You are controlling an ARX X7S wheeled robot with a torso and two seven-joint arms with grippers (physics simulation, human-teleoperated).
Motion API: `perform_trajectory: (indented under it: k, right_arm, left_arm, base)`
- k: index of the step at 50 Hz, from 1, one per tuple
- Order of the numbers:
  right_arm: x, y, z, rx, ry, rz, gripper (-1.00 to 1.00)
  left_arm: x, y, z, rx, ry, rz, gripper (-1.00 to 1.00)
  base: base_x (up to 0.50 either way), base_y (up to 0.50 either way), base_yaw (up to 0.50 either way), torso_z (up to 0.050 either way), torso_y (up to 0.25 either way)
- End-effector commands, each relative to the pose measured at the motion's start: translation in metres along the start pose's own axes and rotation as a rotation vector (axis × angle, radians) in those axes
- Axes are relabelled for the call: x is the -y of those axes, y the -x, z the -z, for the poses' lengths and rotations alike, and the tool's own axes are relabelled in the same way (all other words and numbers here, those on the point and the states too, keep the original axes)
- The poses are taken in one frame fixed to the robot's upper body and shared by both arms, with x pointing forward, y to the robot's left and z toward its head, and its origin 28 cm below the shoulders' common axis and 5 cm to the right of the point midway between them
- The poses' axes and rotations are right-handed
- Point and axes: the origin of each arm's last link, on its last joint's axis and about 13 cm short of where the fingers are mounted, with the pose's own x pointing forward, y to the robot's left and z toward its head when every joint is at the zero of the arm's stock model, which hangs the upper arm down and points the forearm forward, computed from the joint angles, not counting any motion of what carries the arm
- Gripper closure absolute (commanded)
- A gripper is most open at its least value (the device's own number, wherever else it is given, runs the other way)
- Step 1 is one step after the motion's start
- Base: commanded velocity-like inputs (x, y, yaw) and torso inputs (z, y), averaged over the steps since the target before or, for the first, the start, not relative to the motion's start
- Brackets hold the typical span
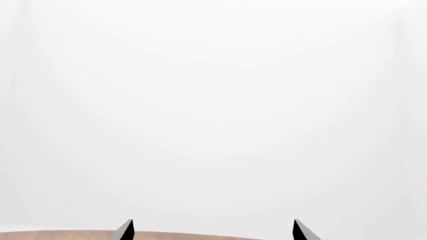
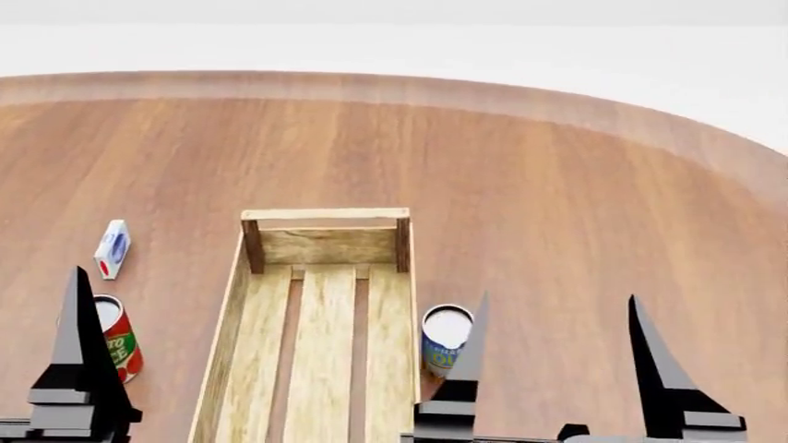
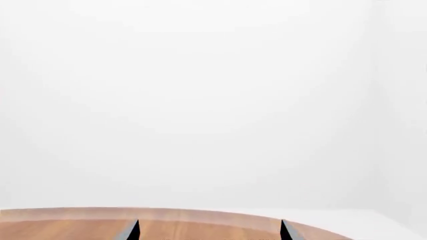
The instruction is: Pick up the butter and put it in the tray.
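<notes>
Right tool (image 2: 560, 323) open, tray (image 2: 323, 242), red can (image 2: 116, 340) lettering unreadable

— What does the robot look like from the head view?

— Only its claws show. The right claw (image 2: 556, 369) has two tall, flat, matte black fingers (image 2: 652, 365) tapering to sharp points, with stepped, blocky bases.

— And the other side?

— The left claw shows one like black finger (image 2: 80, 360), with the same stepped base.

— The wrist views?

— Just dark pointed fingertips (image 1: 125, 230) in the left, and similar tips (image 3: 287, 231) in the right. No cables, screws or markings show.
</notes>
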Motion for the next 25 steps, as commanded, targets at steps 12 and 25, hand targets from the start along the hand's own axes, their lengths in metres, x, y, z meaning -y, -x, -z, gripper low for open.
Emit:
perform_trajectory:
  k: [12,25]
  right_arm:
    - [0.0006,-0.0005,-0.0002,0.005,0.012,0.001,-1.0]
    - [0.0015,-0.0009,0.0,0.006,0.022,0.026,-1.0]
  left_arm:
    - [-0.0005,-0.0001,0.0007,-0.002,-0.007,-0.001,-1.0]
    - [-0.0007,-0.0001,0.0008,-0.001,-0.007,0.0,-1.0]
  base:
    - [0.04,0.0,0.0,0.0,0.0]
    - [0.24,0.0,0.0,0.0,0.0]
